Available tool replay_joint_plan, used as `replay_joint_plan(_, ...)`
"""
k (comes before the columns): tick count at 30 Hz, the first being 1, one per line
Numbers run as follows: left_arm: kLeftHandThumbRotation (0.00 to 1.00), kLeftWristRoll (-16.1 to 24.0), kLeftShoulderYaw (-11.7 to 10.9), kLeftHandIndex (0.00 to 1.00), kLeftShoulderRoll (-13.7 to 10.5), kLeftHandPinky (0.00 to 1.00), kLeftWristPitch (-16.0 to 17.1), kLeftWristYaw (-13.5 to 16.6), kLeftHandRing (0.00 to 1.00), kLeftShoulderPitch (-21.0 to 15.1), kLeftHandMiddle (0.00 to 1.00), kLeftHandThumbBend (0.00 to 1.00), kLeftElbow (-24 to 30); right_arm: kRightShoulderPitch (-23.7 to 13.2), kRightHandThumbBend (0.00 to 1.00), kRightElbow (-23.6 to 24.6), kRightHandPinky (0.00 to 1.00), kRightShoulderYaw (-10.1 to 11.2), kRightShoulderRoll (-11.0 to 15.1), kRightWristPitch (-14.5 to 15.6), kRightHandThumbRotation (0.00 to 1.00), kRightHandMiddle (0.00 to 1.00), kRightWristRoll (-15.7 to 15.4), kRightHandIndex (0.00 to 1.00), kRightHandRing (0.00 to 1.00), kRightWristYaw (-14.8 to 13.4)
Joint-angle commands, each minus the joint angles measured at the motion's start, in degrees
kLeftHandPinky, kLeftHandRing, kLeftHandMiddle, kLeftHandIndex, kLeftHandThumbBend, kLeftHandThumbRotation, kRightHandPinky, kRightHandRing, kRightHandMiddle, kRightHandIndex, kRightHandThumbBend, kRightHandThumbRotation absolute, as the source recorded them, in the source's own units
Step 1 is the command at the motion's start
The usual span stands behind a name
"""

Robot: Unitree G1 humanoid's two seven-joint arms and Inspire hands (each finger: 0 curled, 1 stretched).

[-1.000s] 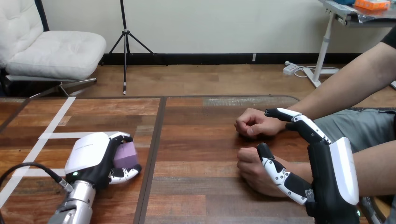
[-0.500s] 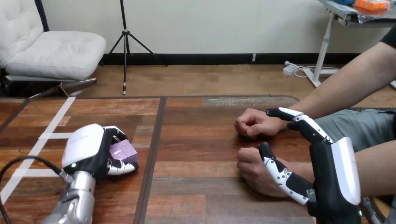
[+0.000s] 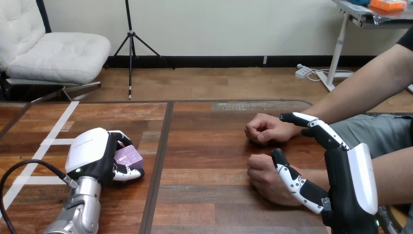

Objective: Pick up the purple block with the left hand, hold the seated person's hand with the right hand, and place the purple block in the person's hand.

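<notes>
- The right hand is held spread wide at the right of the table, with its thumb held well above the table, in the view in front of the person's nearer fist.
- The left hand is curled round the purple block at the table's left.

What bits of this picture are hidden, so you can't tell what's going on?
- Head view: curled fingers of the left hand hide much of the purple block; whether it is off the table is unclear.
- Head view: the right hand covers the wrist of the person's nearer hand; whether they touch is unclear.
- Head view: the bottom edge cuts off the right hand's base.
</notes>
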State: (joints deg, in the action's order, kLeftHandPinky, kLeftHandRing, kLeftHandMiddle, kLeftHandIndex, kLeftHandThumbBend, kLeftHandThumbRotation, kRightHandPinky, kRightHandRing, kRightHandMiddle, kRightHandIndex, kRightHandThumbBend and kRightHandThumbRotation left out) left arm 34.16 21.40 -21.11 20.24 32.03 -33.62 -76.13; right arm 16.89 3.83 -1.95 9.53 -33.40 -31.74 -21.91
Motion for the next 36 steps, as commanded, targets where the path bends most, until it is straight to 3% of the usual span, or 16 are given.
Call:
replay_joint_plan(1, 0.01, 0.28, 0.17, 0.55, 1.31, 0.43, -0.1, 0.04, 0.48, -1.27, 0.54, 0.54, -1.27, -1.71, 0.37, 1.4, 0.71, 0.51, 0.91, -0.78, 0.14, 0.75, 0.07, 0.71, 0.76, 0.26)
replay_joint_plan(25, 0.02, -0.98, -0.65, 0.55, 2.26, 0.44, 2.14, 1.86, 0.49, -0.57, 0.54, 0.55, -1.12, -1.66, 0.38, 1.45, 0.7, 0.8, 0.78, -0.64, 0.16, 0.75, -0.13, 0.71, 0.76, 0.43)
replay_joint_plan(31, 0.02, -3.95, -3.2, 0.55, 2.94, 0.45, 4.31, 0.83, 0.49, -0.17, 0.54, 0.56, -0.95, -1.66, 0.38, 1.47, 0.7, 0.77, 0.72, -0.58, 0.16, 0.75, 0.14, 0.71, 0.76, 0.62)
replay_joint_plan(36, 0.01, -9.67, -7.95, 0.54, 4.24, 0.43, 7.55, -2.46, 0.47, 0.46, 0.53, 0.61, -0.66, -1.77, 0.38, 1.35, 0.7, 0.8, 0.75, -0.62, 0.17, 0.75, 0.15, 0.71, 0.76, 0.6)
